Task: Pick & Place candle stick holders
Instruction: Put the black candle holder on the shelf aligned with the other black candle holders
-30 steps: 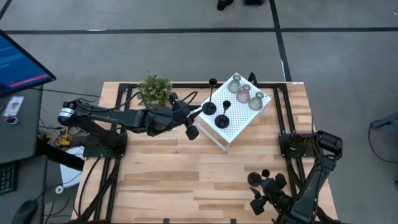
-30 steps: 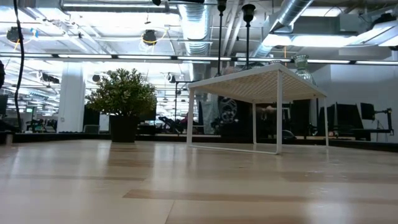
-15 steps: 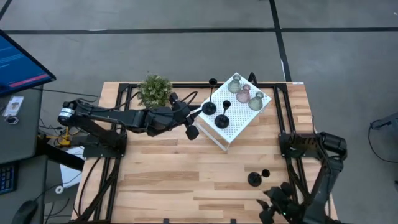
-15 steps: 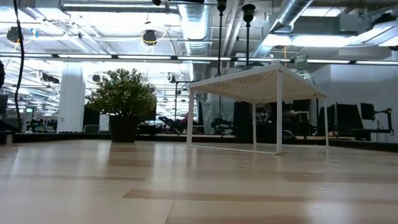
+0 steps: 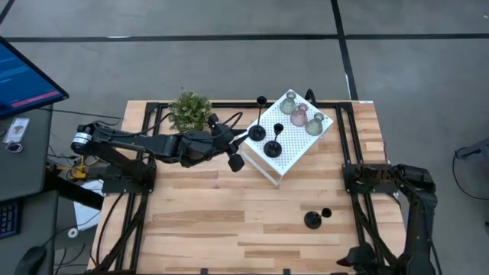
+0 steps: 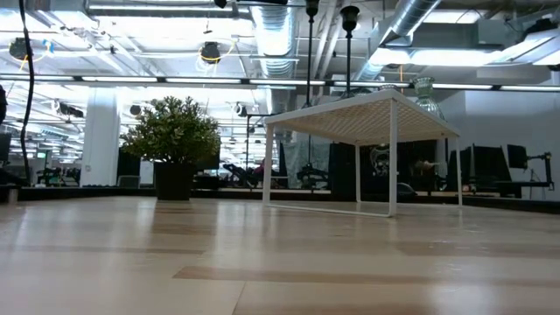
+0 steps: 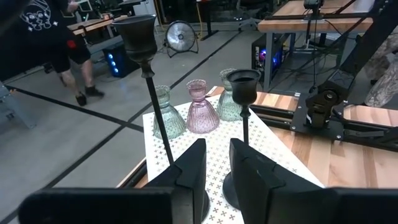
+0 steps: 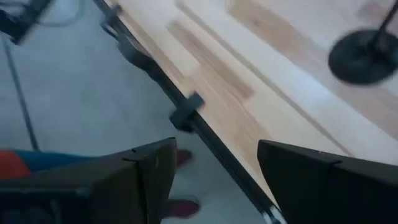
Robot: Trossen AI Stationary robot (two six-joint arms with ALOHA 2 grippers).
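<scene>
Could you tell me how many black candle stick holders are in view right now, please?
3. Two black holders stand on the white perforated box: one at its left edge, one just in front. The third stands alone on the table's right front. None seems hidden.
</scene>
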